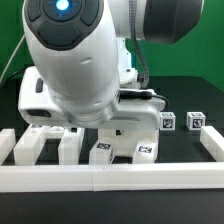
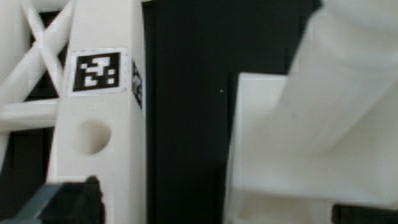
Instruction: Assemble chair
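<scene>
The chair parts are white plastic pieces on the black table. In the wrist view a slotted white panel with a square tag and a round hole lies close under the camera. A blurred white block lies beside it across a black gap. My gripper is open, and its dark fingertips stand far apart at the frame's edge, over both pieces. In the exterior view the arm's body hides the gripper. Two tagged pieces and two small tagged cubes lie there.
A long low white border wall runs along the front of the table. Two long white legs lie flat at the exterior view's left. A larger white panel stands to the right of them, partly hidden by the arm.
</scene>
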